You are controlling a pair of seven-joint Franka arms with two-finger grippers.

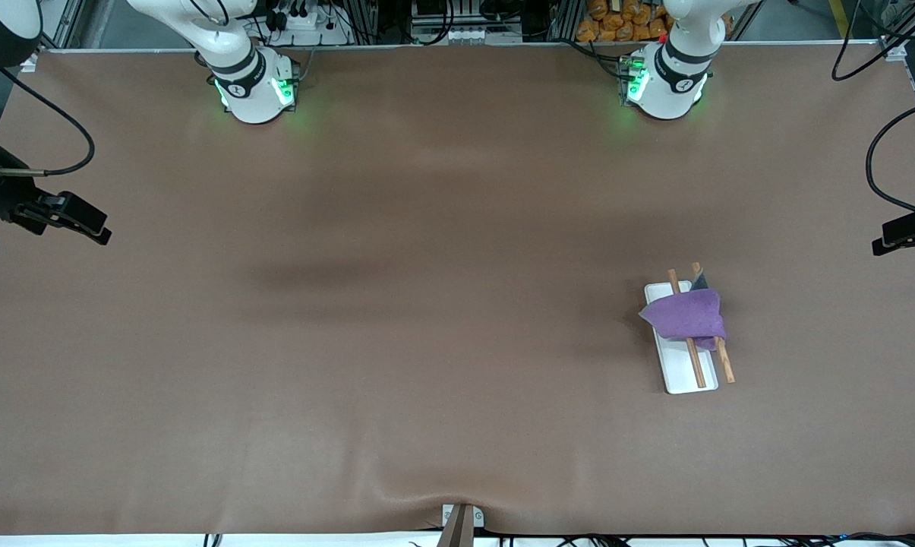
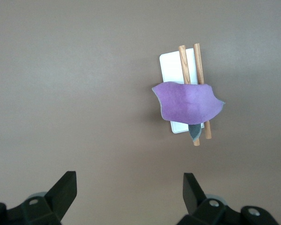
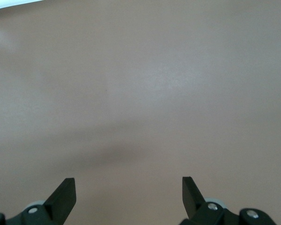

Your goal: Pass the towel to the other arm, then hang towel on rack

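The purple towel (image 1: 689, 317) (image 2: 187, 103) lies draped across the two brown rods of the rack (image 1: 681, 372) (image 2: 171, 65), covering their middle. The rack's white base stands on the table toward the left arm's end, nearer to the front camera than the left arm's base. A dark grey bit shows under the towel's edge. My left gripper (image 2: 129, 187) hangs high over the table, open and holding nothing, with the rack and towel well clear of its fingers. My right gripper (image 3: 129, 187) is open over bare brown table. Both hands appear in the front view.
The brown table mat (image 1: 396, 304) spreads wide around the rack. My black grippers hang at both ends of the table (image 1: 66, 215) (image 1: 909, 232). A small bracket (image 1: 461, 520) sits at the front edge. Cables loop near the left arm's end (image 1: 878, 163).
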